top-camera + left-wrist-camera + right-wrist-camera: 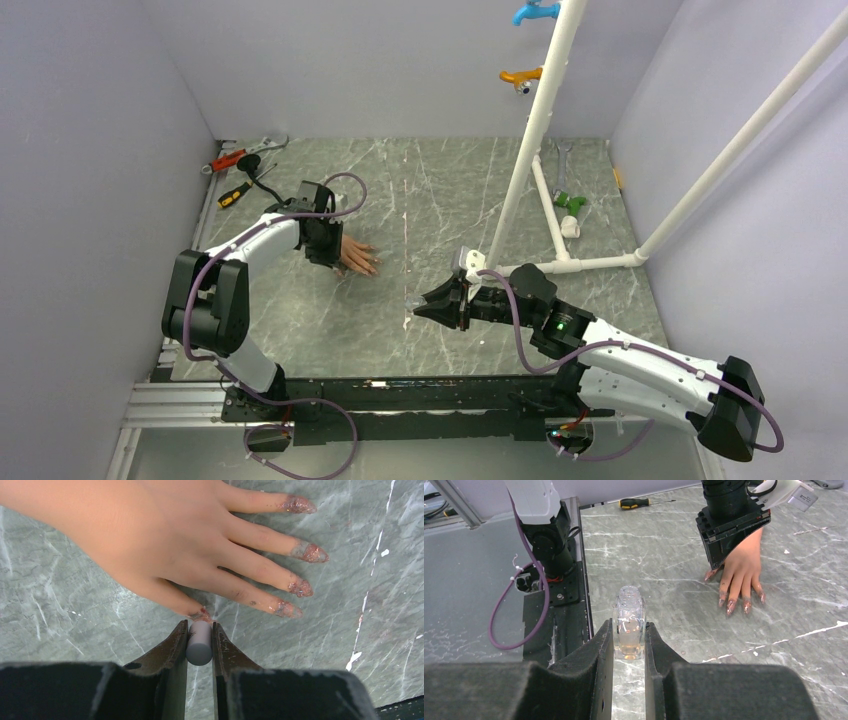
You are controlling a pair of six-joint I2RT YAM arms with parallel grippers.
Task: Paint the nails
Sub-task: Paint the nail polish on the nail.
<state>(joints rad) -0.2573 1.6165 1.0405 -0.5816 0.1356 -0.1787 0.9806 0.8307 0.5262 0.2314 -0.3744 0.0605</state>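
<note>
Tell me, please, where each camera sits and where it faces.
Top: high at the rear, facing down at the table; left arm, right arm show.
Left wrist: on its arm, facing down at the hand; left claw gripping a cylinder shows.
Right wrist: on its arm, facing across the table; right claw gripping a bottle shows.
Shared: all show the hand.

A: What's the table (430,200) like?
B: Grey-green, marbled with white veins and pale flecks.
A: What lies on it?
B: A hand (356,257), palm down, left of centre, its nails (310,553) smeared red. In the far left corner are a wrench (240,156) and a screwdriver (236,195). On the right stands a pipe frame (560,264), with a green fitting (571,203) and a spanner (562,165) beside it.
</note>
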